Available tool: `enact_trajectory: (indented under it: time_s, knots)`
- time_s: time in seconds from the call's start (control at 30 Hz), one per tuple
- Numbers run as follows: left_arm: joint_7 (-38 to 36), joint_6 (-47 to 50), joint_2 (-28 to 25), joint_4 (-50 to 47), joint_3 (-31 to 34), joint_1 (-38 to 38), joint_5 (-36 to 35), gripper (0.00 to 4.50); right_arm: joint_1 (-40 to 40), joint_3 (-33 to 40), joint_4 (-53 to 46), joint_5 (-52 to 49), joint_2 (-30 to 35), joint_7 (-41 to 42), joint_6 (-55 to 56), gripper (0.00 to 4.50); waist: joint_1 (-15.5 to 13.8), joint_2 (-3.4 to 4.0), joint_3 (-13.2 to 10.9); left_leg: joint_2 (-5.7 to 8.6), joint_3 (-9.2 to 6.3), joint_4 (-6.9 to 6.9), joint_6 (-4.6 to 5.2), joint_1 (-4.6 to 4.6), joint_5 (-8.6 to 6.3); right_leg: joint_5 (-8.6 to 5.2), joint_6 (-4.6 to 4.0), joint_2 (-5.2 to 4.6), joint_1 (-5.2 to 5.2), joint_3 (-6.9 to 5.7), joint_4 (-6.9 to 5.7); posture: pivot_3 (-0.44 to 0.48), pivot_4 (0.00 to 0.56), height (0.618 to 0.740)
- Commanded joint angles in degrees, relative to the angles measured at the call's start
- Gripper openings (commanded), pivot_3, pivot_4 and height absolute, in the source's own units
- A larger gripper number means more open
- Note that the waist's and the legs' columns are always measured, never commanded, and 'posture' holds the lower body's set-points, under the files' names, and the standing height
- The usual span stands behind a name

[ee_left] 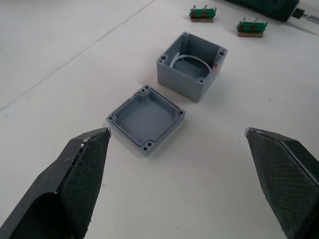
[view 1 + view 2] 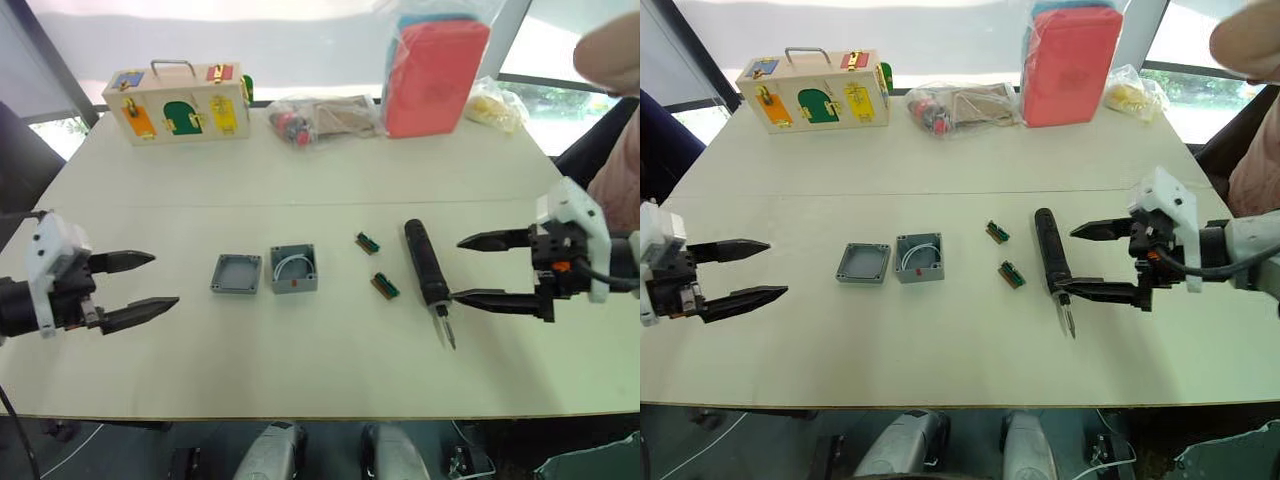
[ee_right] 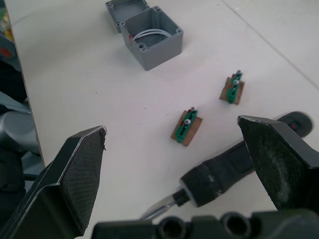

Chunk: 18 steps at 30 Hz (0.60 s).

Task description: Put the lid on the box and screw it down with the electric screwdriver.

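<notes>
Lid (image 2: 236,273): we see it on the table (image 2: 330,370), hollow side up, just left of the box.
Box (image 2: 294,268): open, upright, white wires inside.
Screwdriver (image 2: 427,268): lying flat, right of two small green parts (image 2: 385,286), bit toward us.
Right gripper (image 2: 483,270): we see its fingers open, near fingertip just beside the screwdriver.
Left gripper (image 2: 145,285): fingers open, holding nothing, left of the lid.

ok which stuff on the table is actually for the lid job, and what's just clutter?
For the job:
lid, lying off the box
box, open, wires inside
electric screwdriver
two small green holders with the screws

Clutter:
wooden box with coloured doors
red pack in plastic
bagged items
</notes>
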<state>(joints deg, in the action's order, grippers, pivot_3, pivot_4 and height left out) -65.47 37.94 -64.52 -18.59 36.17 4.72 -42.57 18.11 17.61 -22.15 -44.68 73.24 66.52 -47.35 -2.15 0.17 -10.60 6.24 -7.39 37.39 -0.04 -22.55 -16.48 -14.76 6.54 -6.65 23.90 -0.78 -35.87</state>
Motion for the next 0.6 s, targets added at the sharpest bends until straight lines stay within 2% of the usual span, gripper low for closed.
enact_trajectory:
  time_s: [0.03, 0.6]
  knots:
    - [-1.8, -1.0, -0.6, 0.6, 0.9, -1.2, 0.0, 4.45, 1.5, -0.3, 1.0, 1.4, 1.3, 1.4, 1.7, 4.50, 0.0, 0.00, 0.0, 0.00, 0.01, -0.01, 0.00, 0.00, 0.00, 0.01, 0.02, 0.00, 0.01, 0.00, 0.00, 0.000, 0.150, 0.740]
    - [-2.5, -2.3, 0.2, 0.8, 0.0, -2.0, 3.1, 4.45, 1.5, -0.7, 0.1, 2.7, -0.7, -0.3, 1.5, 4.50, 0.2, 0.00, 0.0, -0.05, 0.57, -0.22, -0.03, -0.04, 0.02, 0.09, 0.10, 0.03, 0.46, 0.49, -0.15, 0.000, 0.150, 0.740]
